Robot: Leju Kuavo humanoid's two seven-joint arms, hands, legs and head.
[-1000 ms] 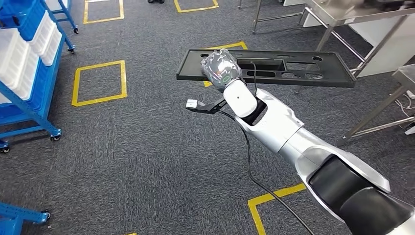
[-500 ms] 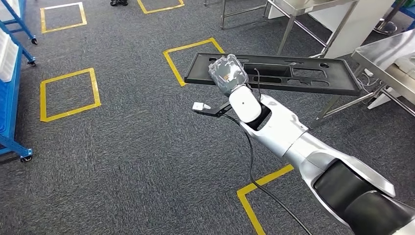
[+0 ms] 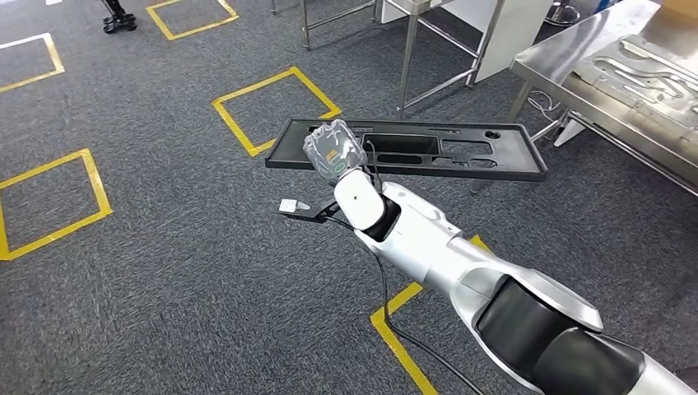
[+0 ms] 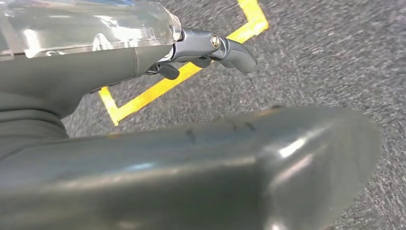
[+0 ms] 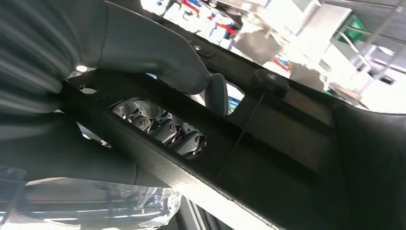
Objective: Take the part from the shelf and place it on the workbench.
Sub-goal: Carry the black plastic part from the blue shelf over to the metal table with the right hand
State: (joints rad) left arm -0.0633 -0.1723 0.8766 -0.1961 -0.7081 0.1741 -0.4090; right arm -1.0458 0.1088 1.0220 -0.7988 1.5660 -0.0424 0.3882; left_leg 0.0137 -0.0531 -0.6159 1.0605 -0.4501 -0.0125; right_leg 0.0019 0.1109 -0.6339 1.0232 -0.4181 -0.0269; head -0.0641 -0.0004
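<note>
Right hand (image 3: 335,151): clenched on the part (image 3: 461,152), a long flat black panel with several cut-outs. In the right wrist view the thumb (image 5: 158,57) presses one face of the panel and the dark fingers (image 5: 165,127) show through a slot from the other side, so the grasp is firm. The hand takes the panel near one end; the remainder extends sideways to the robot's right, held level in the air above the carpet (image 3: 181,271).

Left hand (image 4: 210,48): holds nothing. Its dark fingers appear loosely extended rather than curled, though the wrist view is close and partly blocked by the thumb, so this reading is tentative.

Containers: none carrying loose items. The counter (image 3: 609,70), a steel surface at upper right, bears a grey moulded sheet (image 3: 650,70) with raised channels. The part is not on it; it is well apart from the counter's near edge.

Surroundings: a second steel frame with bare legs (image 3: 407,58) stands beyond the far edge of the part. Yellow tape squares (image 3: 276,111) mark the carpet; one lies directly behind the held end. A black cable (image 3: 383,288) trails from the wrist along the silver forearm.

Room: open carpet lies to the robot's left and ahead. The counter legs and the second frame bound the right side.
</note>
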